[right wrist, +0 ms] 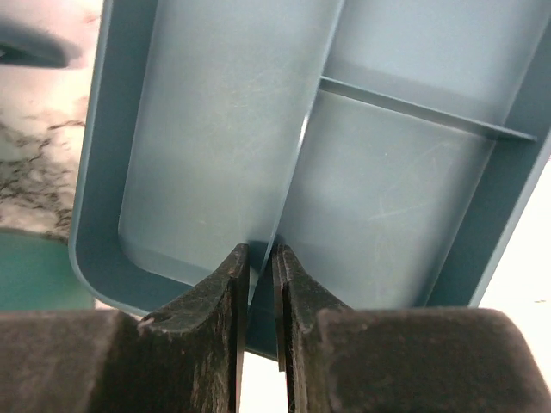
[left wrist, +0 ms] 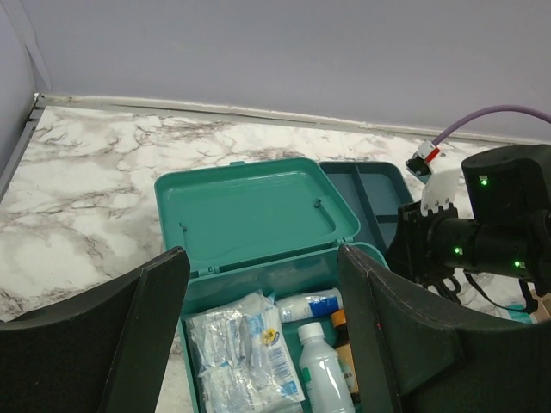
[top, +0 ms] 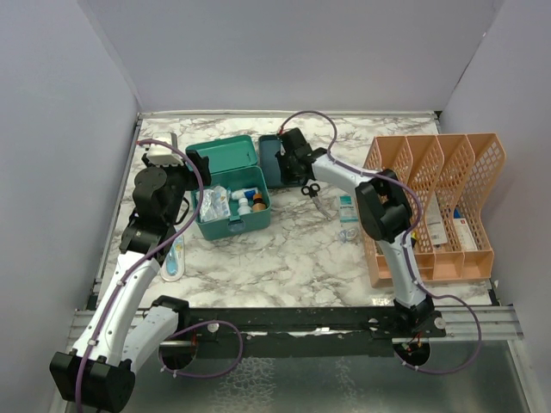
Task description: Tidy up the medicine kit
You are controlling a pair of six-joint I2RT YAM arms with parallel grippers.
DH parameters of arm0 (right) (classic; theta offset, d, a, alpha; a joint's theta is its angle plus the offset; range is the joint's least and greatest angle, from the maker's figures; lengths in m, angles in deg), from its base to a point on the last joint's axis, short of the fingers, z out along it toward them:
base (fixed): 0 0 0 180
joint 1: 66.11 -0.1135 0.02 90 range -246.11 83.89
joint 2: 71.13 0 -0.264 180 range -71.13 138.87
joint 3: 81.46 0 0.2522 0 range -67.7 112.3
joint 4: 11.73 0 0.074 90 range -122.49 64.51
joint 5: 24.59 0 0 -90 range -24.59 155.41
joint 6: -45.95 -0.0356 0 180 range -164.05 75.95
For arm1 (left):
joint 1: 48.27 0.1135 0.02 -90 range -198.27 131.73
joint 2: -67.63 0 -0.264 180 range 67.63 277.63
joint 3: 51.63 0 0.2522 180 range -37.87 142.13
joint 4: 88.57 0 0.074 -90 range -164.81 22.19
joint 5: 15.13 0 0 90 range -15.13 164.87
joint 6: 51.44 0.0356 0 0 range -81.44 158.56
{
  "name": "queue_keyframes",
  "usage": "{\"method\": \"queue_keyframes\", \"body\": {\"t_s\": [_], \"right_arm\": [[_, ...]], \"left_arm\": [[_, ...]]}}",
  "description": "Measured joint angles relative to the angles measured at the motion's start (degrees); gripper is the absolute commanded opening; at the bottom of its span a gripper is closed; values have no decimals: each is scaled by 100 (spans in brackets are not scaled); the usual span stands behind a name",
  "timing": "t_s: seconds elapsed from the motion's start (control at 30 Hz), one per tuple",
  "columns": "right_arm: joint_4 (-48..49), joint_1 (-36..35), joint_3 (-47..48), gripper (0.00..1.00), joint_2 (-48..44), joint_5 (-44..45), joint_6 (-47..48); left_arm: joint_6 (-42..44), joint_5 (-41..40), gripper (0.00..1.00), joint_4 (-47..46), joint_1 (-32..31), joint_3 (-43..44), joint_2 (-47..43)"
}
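Medicine kit tray (right wrist: 215, 129) is pinched by its middle divider in the right gripper (right wrist: 261, 258), lying at 2 o'clock from the open medicine kit (top: 231, 206) on the counter (top: 293, 249). Left gripper (left wrist: 261, 258), spread wide, hovers at the kit's 9 o'clock.

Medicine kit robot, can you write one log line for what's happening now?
right gripper: shut on insert tray divider | left gripper: open, above medicine kit | lid: open | insert tray: beside kit

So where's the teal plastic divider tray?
Top view: the teal plastic divider tray lies just right of the open teal plastic box, toward the back, the right gripper pinching its divider.
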Motion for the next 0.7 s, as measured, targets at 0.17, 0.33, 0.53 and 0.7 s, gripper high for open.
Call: {"method": "queue_keyframes", "body": {"t_s": [0.17, 0.33, 0.53, 0.7], "right_arm": [[133, -199, -127, 16, -35, -94, 87], [391, -254, -654, 15, -321, -210, 127], [520, -378, -1244, 15, -686, -308, 166], [575, -549, -1764, 15, -1038, -365, -17]], "left_arm": [[2, -52, 73, 0, 0, 0, 15], [2, -74, 73, 2, 0, 0, 28], [20, -101, 73, 0, 0, 0, 33], [26, -116, 73, 0, 0, 0, 61]]}}
